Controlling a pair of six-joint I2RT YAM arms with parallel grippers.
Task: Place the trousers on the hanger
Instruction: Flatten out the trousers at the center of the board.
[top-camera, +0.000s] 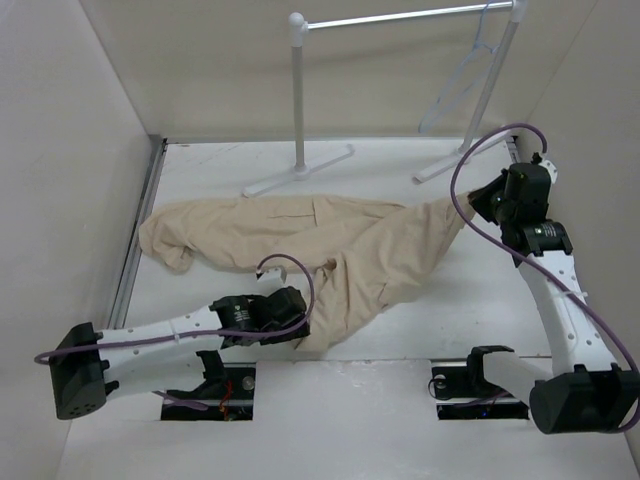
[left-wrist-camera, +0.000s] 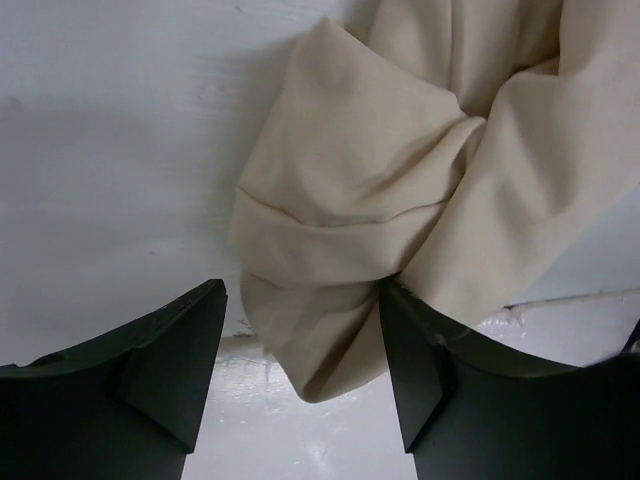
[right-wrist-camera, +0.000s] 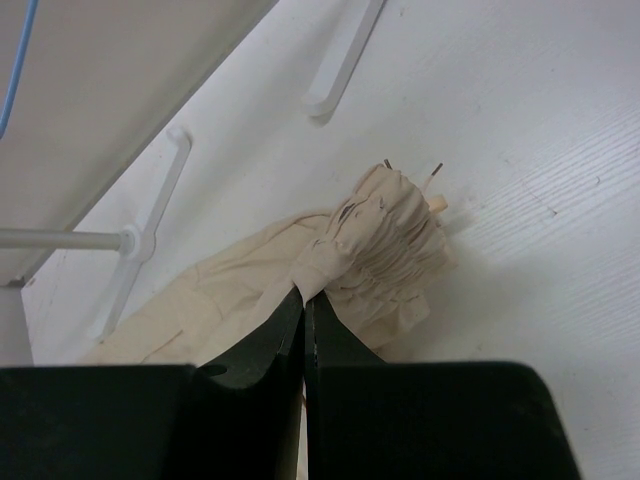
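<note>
Lying crumpled across the table (top-camera: 200, 180), the trousers (top-camera: 300, 240) are stretching from the left side towards my right pincer (right-wrist-camera: 303, 295), which is pressing together on a bunched edge, probably the waistband. My left pincer (left-wrist-camera: 300, 290) is standing apart around one leg end, clamping nothing. The hanger (top-camera: 455, 90) is hanging on the rack (top-camera: 400, 17), well apart. I am fearing the small pinch may be slipping out during lifting, because so much loose cloth is dragging on it.

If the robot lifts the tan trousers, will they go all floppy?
Probably floppy: the trousers lie in soft folds and wrinkles. Lifted, they would likely dangle from the bunched end pinched by the right gripper. Pushed, they'd probably bunch up.
</note>
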